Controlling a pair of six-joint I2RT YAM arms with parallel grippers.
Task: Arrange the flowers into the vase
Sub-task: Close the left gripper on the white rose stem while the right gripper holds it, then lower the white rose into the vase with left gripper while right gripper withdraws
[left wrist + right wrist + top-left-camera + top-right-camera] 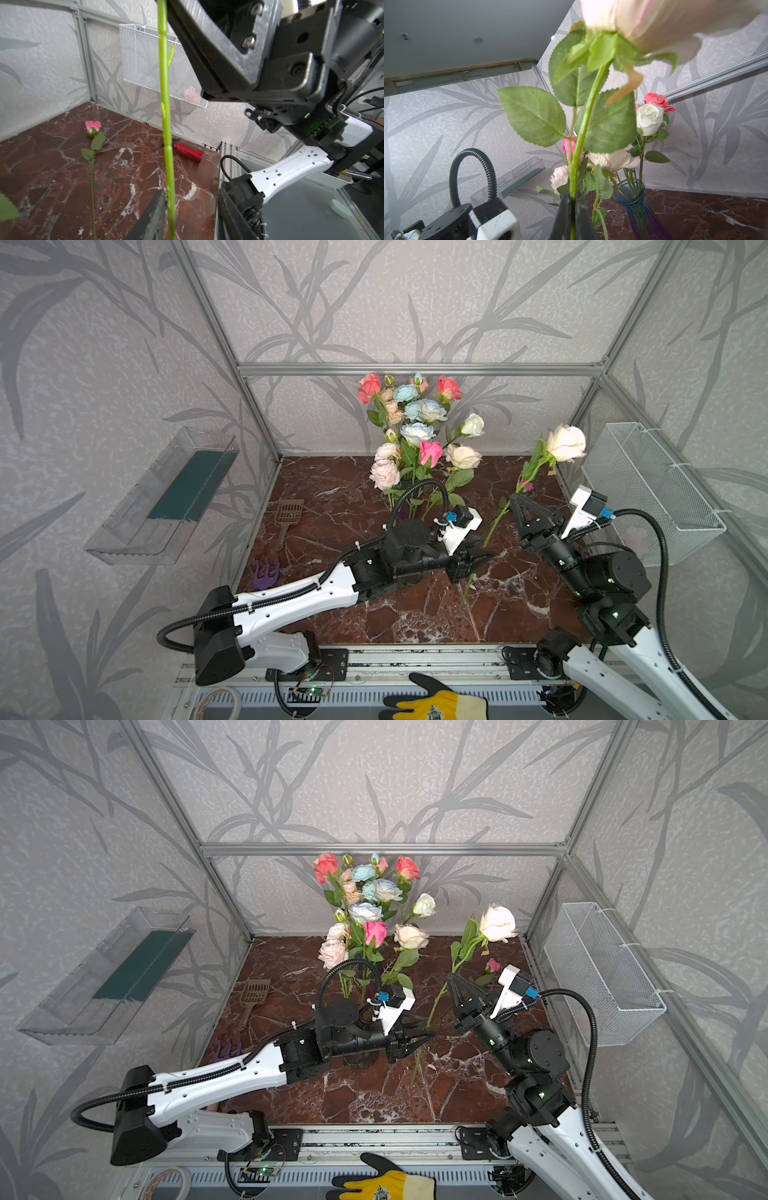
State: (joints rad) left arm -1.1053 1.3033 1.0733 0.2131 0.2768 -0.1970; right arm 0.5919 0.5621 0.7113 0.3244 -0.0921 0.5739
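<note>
One rose stem (496, 524) tight in right pincer (514, 497), part-open left pincer (484, 558) against it.

You're in a lab test cell. A metal frame (415, 369) holds wallpapered panels (415, 302); a bare circuit board (309, 691) sits by the rail (415, 657).

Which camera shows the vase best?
The right wrist view: the vase shows its blue neck and purple body up close, with nothing in front of it. In both top views the left arm hides most of it. The left wrist view does not show it.
</note>
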